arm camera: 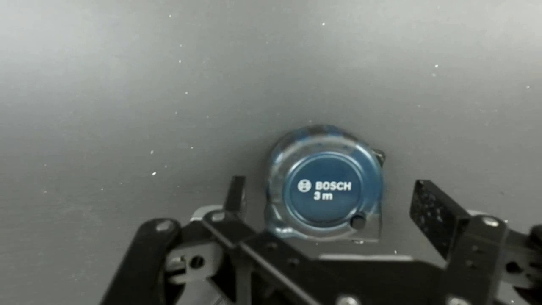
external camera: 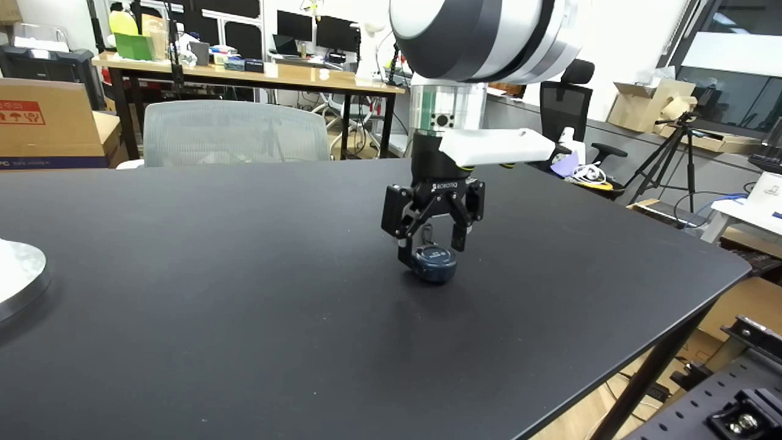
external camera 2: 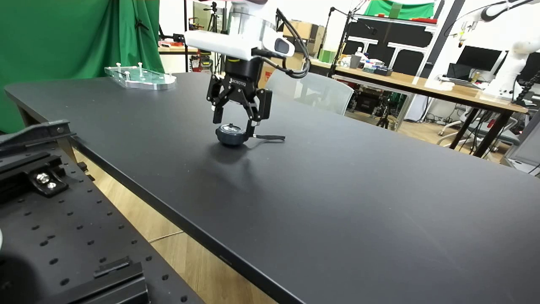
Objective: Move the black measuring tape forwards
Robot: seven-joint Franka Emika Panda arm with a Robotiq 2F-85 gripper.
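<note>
The measuring tape is a small, rounded dark blue-black case lying flat on the black table. It shows in both exterior views (external camera: pixel 436 267) (external camera 2: pixel 230 136), and a dark strap (external camera 2: pixel 270 137) lies beside it. In the wrist view the tape (arm camera: pixel 324 190) shows a blue round label and a small dark nub. My gripper (external camera: pixel 431 250) points down over the tape and is open, also in an exterior view (external camera 2: pixel 233 126). In the wrist view the gripper (arm camera: pixel 329 184) has one finger on each side of the tape, with a visible gap on both sides.
The black table (external camera: pixel 244 318) carries a white round plate (external camera: pixel 21 275) at the view's left edge. A clear plate with white pegs (external camera 2: pixel 141 78) lies near the table's far end. A mesh chair (external camera: pixel 235 134) stands behind the table. A perforated black board (external camera 2: pixel 80 236) lies beyond its edge.
</note>
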